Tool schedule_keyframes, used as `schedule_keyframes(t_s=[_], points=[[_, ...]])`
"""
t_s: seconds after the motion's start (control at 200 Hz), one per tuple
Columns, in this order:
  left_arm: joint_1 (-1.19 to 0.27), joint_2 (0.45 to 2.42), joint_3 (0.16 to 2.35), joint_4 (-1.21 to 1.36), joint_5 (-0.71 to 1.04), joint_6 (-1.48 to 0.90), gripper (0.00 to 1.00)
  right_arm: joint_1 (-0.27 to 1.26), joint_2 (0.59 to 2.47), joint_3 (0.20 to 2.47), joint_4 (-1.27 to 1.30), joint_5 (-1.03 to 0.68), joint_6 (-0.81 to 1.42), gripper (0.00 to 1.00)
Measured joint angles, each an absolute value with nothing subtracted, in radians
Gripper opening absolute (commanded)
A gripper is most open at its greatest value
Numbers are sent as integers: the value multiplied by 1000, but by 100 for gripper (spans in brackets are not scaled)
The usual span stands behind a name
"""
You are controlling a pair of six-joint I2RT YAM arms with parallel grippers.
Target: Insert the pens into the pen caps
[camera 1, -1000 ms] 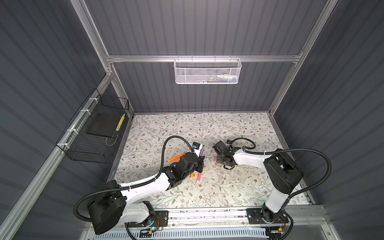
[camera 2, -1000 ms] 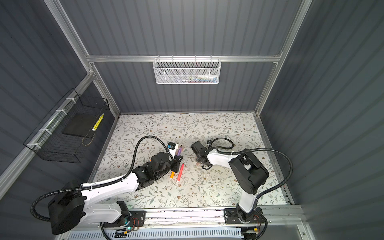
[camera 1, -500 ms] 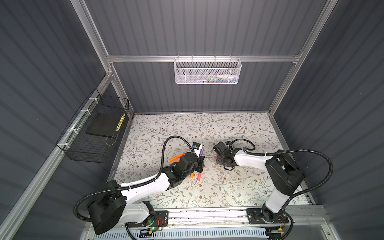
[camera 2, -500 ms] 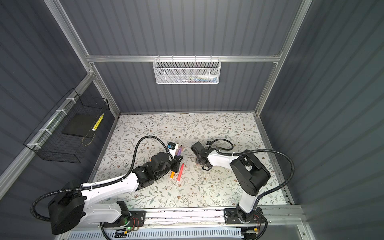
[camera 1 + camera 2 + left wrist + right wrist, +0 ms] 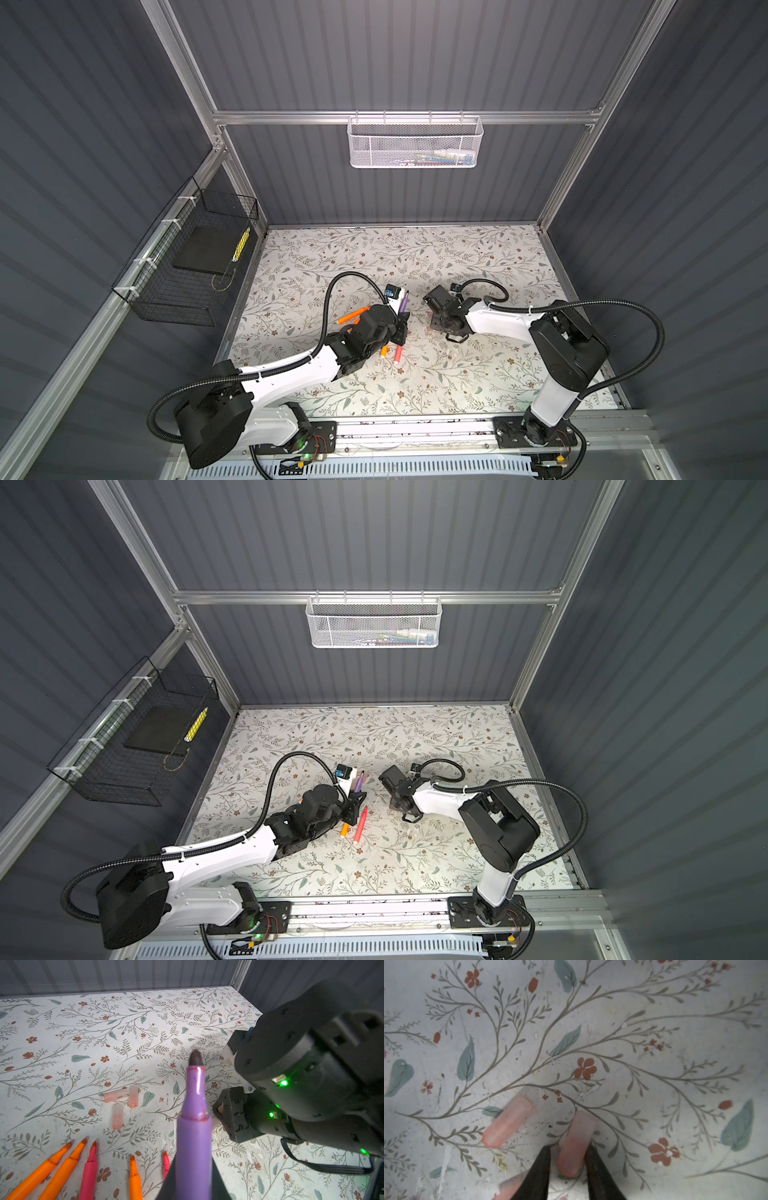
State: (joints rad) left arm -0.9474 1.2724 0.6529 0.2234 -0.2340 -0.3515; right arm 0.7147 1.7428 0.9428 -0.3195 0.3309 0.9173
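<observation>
Pens (image 5: 134, 1178) are counted at six: three orange and two pink-red are laid on the bench (image 5: 62, 1022), and the purple pen (image 5: 194, 1126) is pinched by the left pincer (image 5: 193, 1163), its tip crowded by the right arm (image 5: 301, 1064) just beside it. Three caps (image 5: 117, 1115) are seen near the pens; three more lie under the right pincer (image 5: 569, 1148), which is spread around one cap (image 5: 579, 1126), a gap showing on one side. A white basket (image 5: 415, 143) and a black basket (image 5: 195, 266) are hung on the walls.
</observation>
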Motion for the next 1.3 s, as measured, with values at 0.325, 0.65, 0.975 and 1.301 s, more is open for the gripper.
schedule_keyframes(t_s=[0.325,0.65,0.975,1.301], points=[[-947,1272,653,221,-234,-352,0,715,1743,943,-334,359,919,22],[-947,1272,653,221,-231,-352,0,704,1743,944,-353,402,903,44],[-947,1272,653,221,-230,-352,0,668,1744,956,-352,400,872,38],[-947,1272,653,221,-230,-352,0,663,1745,963,-337,380,869,37]])
